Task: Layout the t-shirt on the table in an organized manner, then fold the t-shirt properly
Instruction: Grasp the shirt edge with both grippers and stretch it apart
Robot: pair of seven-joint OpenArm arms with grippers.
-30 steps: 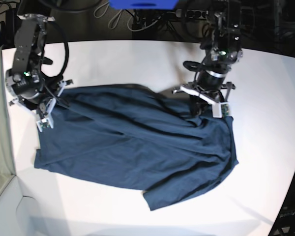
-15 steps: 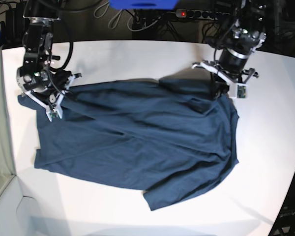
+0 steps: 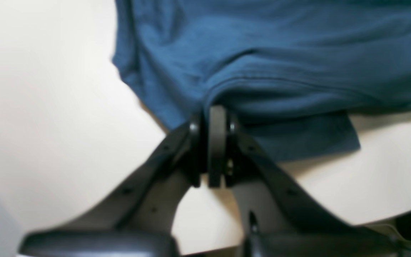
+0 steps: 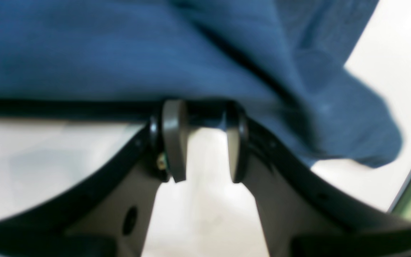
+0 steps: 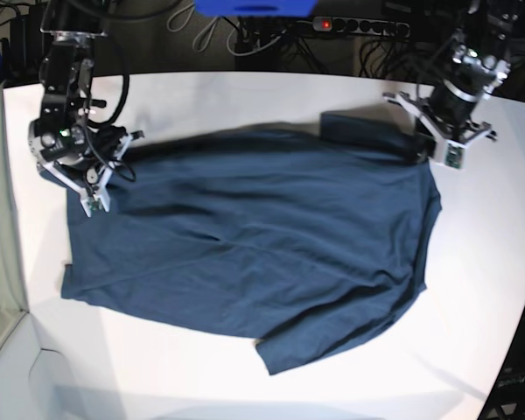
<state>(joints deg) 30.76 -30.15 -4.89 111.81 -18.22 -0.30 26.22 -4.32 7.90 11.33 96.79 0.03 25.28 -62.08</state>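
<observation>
The dark navy t-shirt [image 5: 245,236] lies spread across the white table [image 5: 245,96], with a sleeve flap at the back right and its lower corner pointing toward the front. At the shirt's back right corner my left gripper [image 5: 424,144] is shut on the cloth. In the left wrist view its fingers [image 3: 216,114] pinch a seamed edge of the t-shirt [image 3: 262,53]. On the far left my right gripper [image 5: 94,188] is over the shirt's edge. Its fingertips [image 4: 202,114] stand partly apart, with no cloth between them.
A power strip with cables [image 5: 359,26] and a blue object [image 5: 254,7] sit beyond the table's back edge. The table's curved edge [image 5: 516,332] runs down the right side. A grey-green surface [image 5: 0,262] borders the left.
The left arm has moved toward the back, carrying the cloth. The left gripper pulled its corner out to the back right, and the shirt now lies wider and flatter.
</observation>
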